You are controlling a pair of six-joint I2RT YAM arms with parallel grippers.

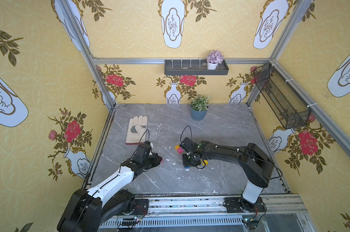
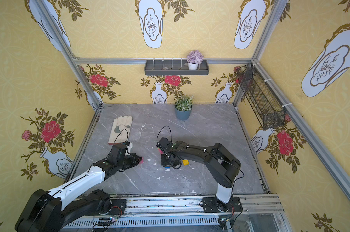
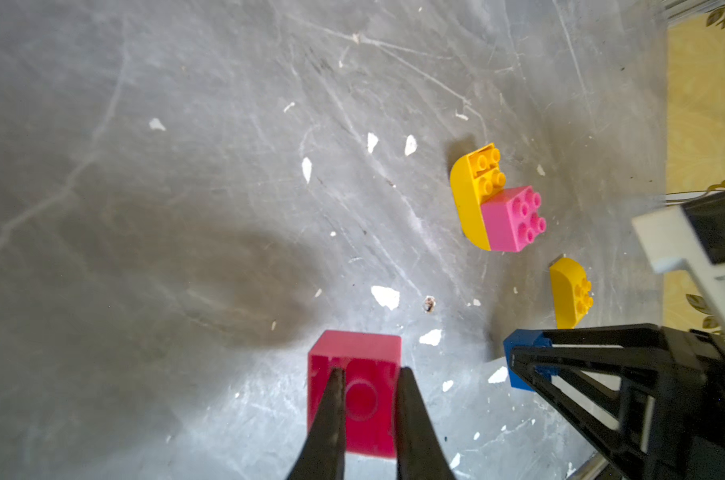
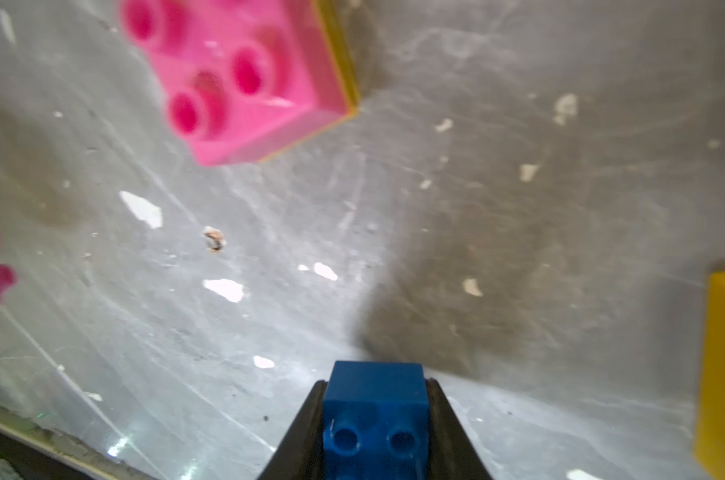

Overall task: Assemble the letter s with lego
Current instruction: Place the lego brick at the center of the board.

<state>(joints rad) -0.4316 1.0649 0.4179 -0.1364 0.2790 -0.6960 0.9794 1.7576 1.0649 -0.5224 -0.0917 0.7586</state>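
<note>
Grey marble table [image 1: 220, 128], walled in yellow floral paper. A pale glove [image 1: 137, 129] lay at the far left and a potted plant [image 1: 199, 108] at the back, both well apart from the work.

Your left gripper [image 3: 371, 378] was pinched narrow on 1 pink brick [image 3: 354, 353]. Your right gripper [image 4: 376, 386] was clamped on the blue brick [image 4: 375, 415].

The started letter lay between your 2 arms, nearer the right. It was 1 yellow bar [image 3: 467, 199] with 1 joined pink square [image 3: 512, 220] on the end closer to both grippers. Its studs were turned up. Nothing stood between the blue brick and those studs.

The loose yellow bar [image 3: 568, 293] lay just beside the right gripper, so you would likely need to steer clear of it.
</note>
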